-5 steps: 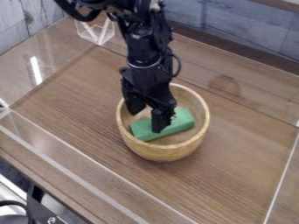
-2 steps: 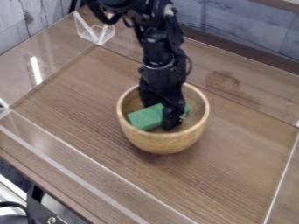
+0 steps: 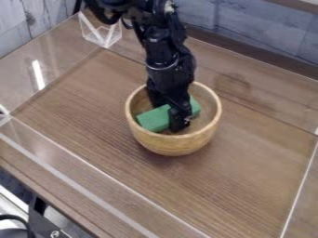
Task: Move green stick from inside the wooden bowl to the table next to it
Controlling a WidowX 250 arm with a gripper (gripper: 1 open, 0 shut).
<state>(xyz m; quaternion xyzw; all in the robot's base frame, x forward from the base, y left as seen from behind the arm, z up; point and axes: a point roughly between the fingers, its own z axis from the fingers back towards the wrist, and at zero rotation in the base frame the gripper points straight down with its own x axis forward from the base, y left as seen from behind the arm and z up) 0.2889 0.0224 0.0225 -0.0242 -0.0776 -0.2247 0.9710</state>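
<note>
Dark wood table [image 3: 87, 121] with acrylic walls: green stick [image 3: 156, 119] lies inside the bowl [image 3: 139, 133], my gripper [image 3: 173, 110] lowered over it with jaws wide, ungrasped; I judge this the grasp step, next closing and lifting clear.

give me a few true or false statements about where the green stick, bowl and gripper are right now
1. The green stick lies inside the wooden bowl. True.
2. The gripper is far above the bowl. False: it reaches down into the bowl, at the stick.
3. The bowl stands on the table. True.
4. The stick already rests on the tabletop beside the bowl. False: it is not yet out.
5. The jaws are shut tight. False: they stand open.
</note>
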